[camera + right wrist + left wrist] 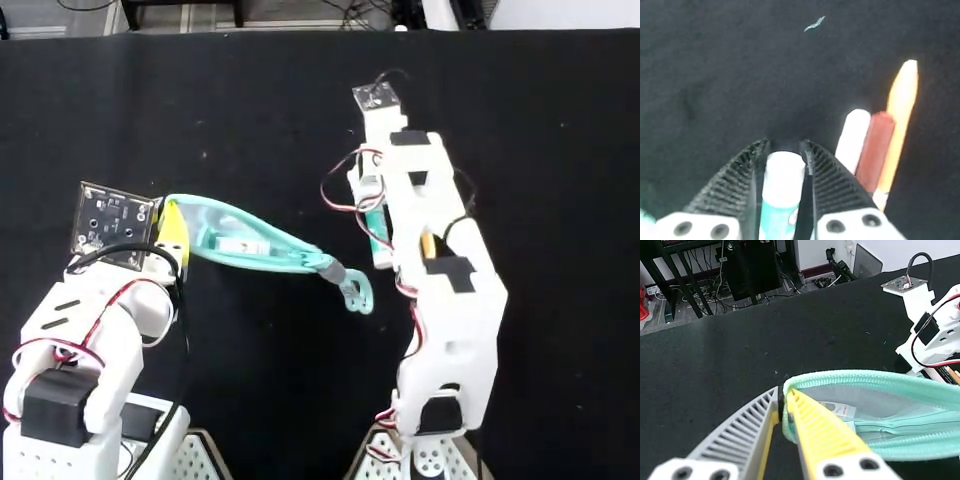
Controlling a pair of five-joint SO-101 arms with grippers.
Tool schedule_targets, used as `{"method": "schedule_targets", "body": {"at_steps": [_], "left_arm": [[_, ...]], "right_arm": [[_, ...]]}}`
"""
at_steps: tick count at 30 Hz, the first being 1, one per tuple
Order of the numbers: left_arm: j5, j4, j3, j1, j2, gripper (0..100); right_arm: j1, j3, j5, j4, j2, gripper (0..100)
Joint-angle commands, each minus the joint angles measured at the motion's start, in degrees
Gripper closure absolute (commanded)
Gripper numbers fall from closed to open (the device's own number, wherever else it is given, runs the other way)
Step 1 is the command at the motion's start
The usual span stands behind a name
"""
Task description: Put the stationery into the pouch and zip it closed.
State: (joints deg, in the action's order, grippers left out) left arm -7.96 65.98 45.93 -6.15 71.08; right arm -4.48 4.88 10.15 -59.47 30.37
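Note:
A teal mesh pouch (250,240) lies across the black table with its mouth open, and its strap loop (360,292) points toward the right arm. My left gripper (170,232) is shut on the pouch's end rim (790,390), grey and yellow fingers (810,420) pinching the zipper edge. A small white item (837,411) shows inside the pouch. My right gripper (785,148) is shut on a white-capped teal stick (782,175), low over the table beside the pouch's strap end (378,250). A white pen (852,135), a reddish-brown pen (875,150) and an orange pen (900,95) lie side by side next to it.
The black cloth (250,120) covers the whole table, with free room at the far side. The right arm's white body (445,280) stands over the pens. A shelf and cables (715,270) sit beyond the far table edge.

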Motion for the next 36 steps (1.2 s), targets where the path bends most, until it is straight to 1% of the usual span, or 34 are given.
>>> {"method": "schedule_targets", "body": {"at_steps": [1, 7, 10, 12, 16, 20, 24, 26, 30, 36], "left_arm": [[0.26, 3.78, 6.46, -0.48, -1.76, 97], [0.09, 3.52, 7.25, -0.48, -1.41, 97], [0.00, 3.43, 8.40, -0.48, -1.32, 97], [-0.09, 3.34, 8.48, -0.48, -1.32, 97], [0.00, 3.34, 8.04, -0.48, -1.32, 97], [0.00, 3.34, 8.13, -0.48, -1.32, 97], [0.00, 3.34, 8.04, -0.84, -1.32, 97], [0.09, 3.34, 8.04, -0.84, -1.32, 97], [0.18, 3.34, 8.04, -0.57, -1.32, 97], [0.18, 3.43, 8.04, -0.48, -1.32, 97]], "right_arm": [[0.18, -4.53, -0.44, -1.32, -13.32, 98.6], [0.35, -20.88, -0.26, -2.02, -41.89, 98.6], [3.08, -28.62, -0.09, -6.77, -54.29, 98.6], [7.38, -32.57, 2.37, -8.79, -61.23, 98.6], [19.96, -38.02, 8.53, -8.53, -69.67, 98.6], [30.07, -42.95, 14.24, -8.09, -69.49, 98.6], [36.66, -48.66, 17.32, -1.85, -64.57, 98.6], [38.59, -50.24, 18.20, 1.67, -60.18, 98.6], [40.18, -50.51, 19.16, 6.68, -48.48, 98.6], [42.90, -45.23, 19.16, 11.16, -33.27, 98.6]]}}
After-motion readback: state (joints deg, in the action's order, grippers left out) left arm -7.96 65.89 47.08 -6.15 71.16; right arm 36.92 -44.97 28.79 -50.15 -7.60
